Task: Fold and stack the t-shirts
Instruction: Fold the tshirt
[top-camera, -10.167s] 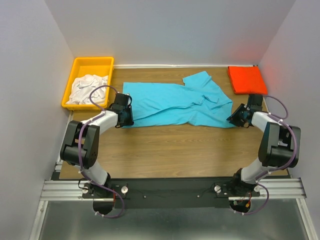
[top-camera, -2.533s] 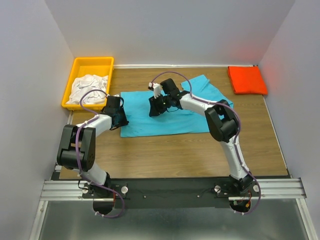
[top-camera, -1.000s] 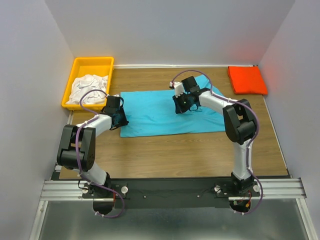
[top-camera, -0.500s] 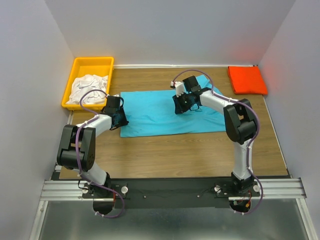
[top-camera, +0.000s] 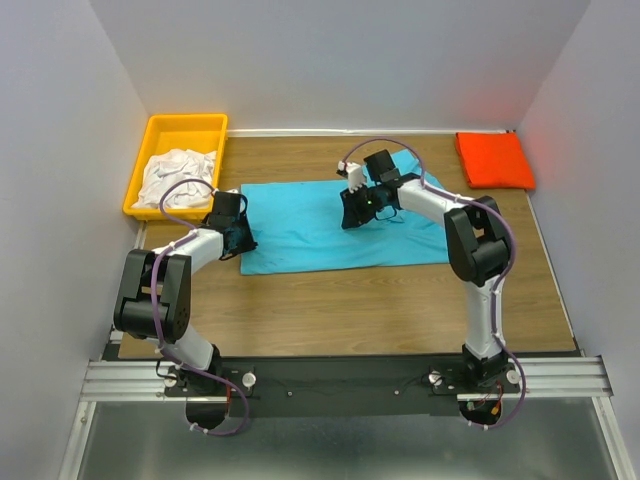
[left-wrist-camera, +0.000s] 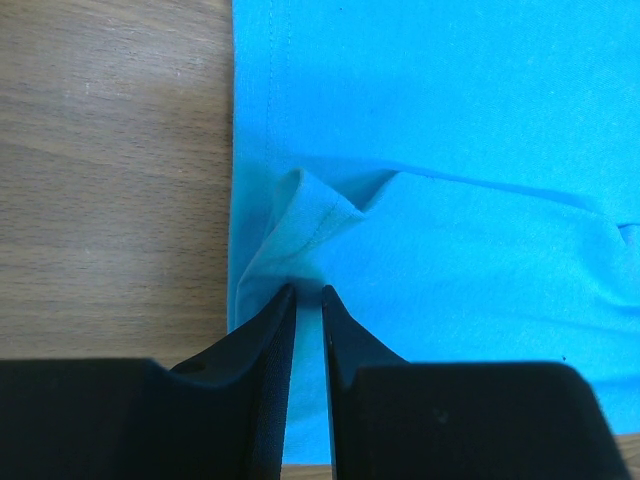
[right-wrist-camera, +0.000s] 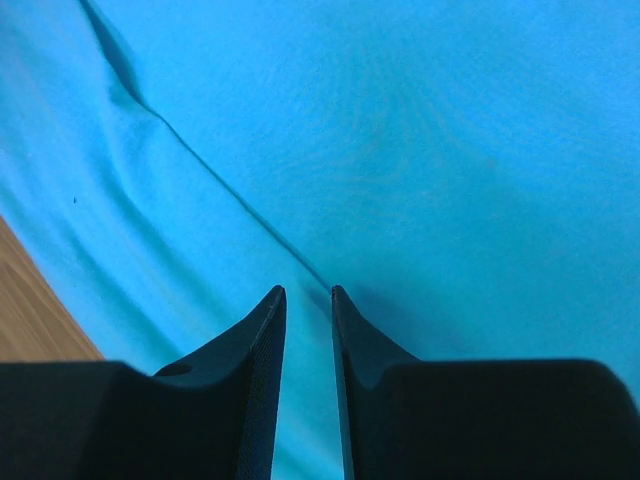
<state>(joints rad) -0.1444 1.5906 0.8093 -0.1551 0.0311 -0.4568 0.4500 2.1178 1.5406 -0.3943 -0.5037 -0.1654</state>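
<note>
The turquoise-blue t-shirt (top-camera: 300, 235) lies flat on the table as a rough rectangle, with one flap sticking out at its far right. My left gripper (top-camera: 240, 240) is at its left edge. In the left wrist view the left gripper (left-wrist-camera: 308, 290) is shut on a puckered fold of that edge (left-wrist-camera: 300, 210). My right gripper (top-camera: 348, 218) is low over the shirt's middle. In the right wrist view the right gripper (right-wrist-camera: 308, 290) has its jaws nearly together where a fold line (right-wrist-camera: 200, 150) meets the tips. A folded orange-red t-shirt (top-camera: 493, 160) lies at the far right. White t-shirts (top-camera: 175, 178) are bunched in the bin.
The yellow bin (top-camera: 185, 122) stands at the far left corner. White walls close in the table on the left, the back and the right. Bare wood (top-camera: 350, 310) runs between the shirt and the arm bases.
My right gripper went from the shirt's middle to the right, paused, and has now shifted slightly back left. The left gripper has stayed on the shirt's left edge.
</note>
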